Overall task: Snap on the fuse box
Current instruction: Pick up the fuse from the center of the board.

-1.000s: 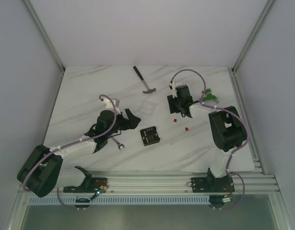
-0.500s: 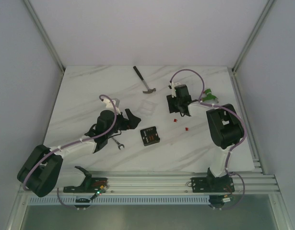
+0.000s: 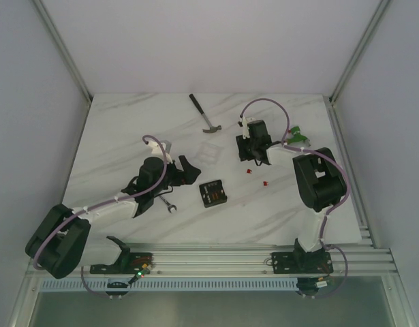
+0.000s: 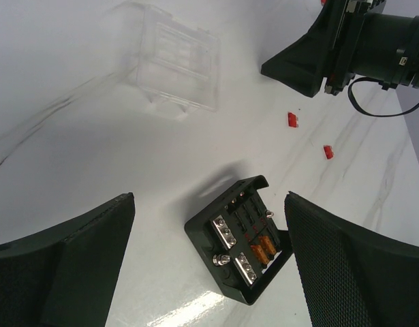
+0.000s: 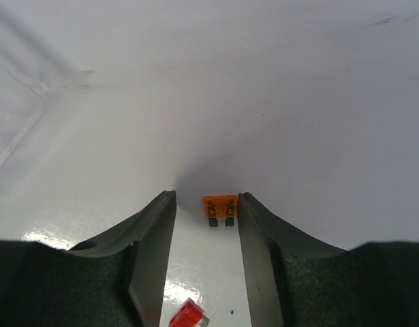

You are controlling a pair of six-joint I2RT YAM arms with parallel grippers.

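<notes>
Narrowly, right fingers straddle an orange fuse; left fingers gape wide before fuse box and lid.

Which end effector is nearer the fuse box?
Left. The left end effector is just beside the fuse box; the right end effector is farther away, at an orange fuse.

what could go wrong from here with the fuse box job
1. The orange fuse sits off-centre between the open right jaws, close to one side. Closing may tip or flick it rather than grip it squarely.
2. A loose red fuse lies close by, outside those jaws, and could get knocked.
3. The fuse box lies unheld on the glossy table. Pressing the clear cover on might slide it.
</notes>
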